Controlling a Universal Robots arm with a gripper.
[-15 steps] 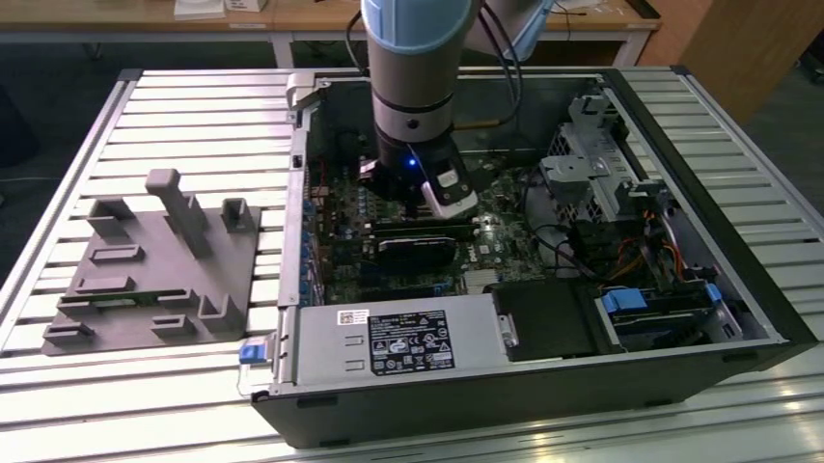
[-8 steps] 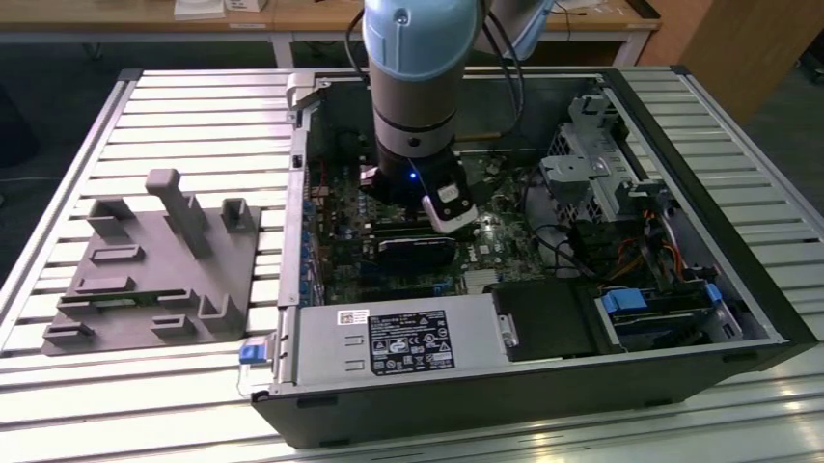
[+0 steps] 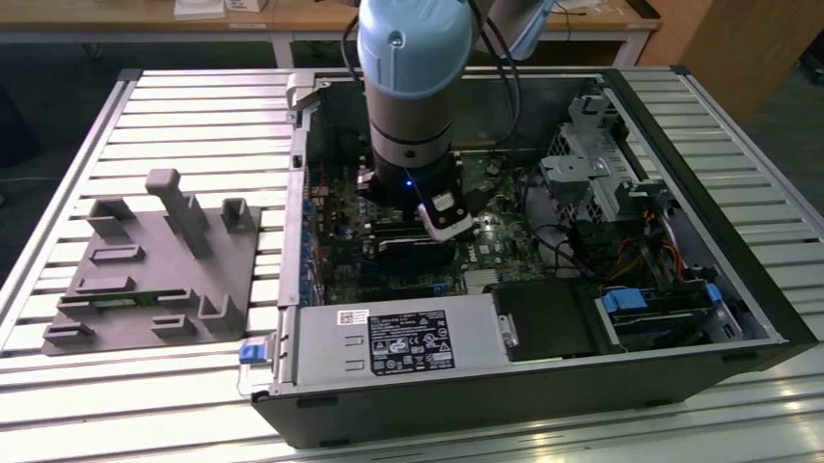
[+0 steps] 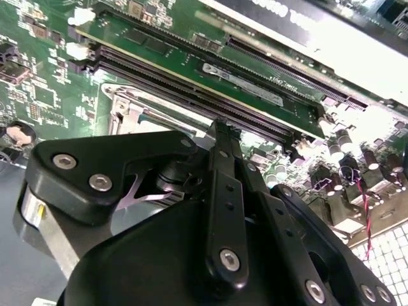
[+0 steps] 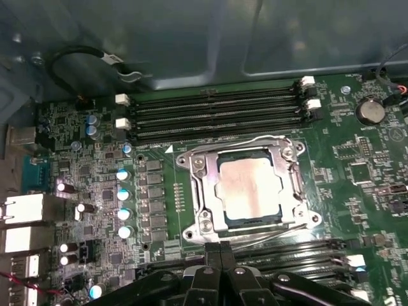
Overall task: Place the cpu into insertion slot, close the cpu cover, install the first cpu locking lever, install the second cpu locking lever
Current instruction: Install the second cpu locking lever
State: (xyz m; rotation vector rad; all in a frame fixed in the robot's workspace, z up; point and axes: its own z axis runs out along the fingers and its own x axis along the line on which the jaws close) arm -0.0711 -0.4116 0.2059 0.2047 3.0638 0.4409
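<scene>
Slatted metal counter (image 3: 193, 106) w/ glare, wooden desk (image 3: 154, 17) behind, brown cabinet (image 3: 740, 43) at exterior view's right, dark floor (image 3: 39, 106).

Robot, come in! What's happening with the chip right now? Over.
Gripper shut, empty, just beside the slot. Cpu seated in slot, cover down over it. Nothing in the way.

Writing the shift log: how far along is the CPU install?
The cpu sits in the insertion slot, and the cpu cover lies flat over it. A locking lever runs along the socket's edge; whether it is latched, I can't tell. The gripper, shut and empty, hovers beside the socket.
</scene>
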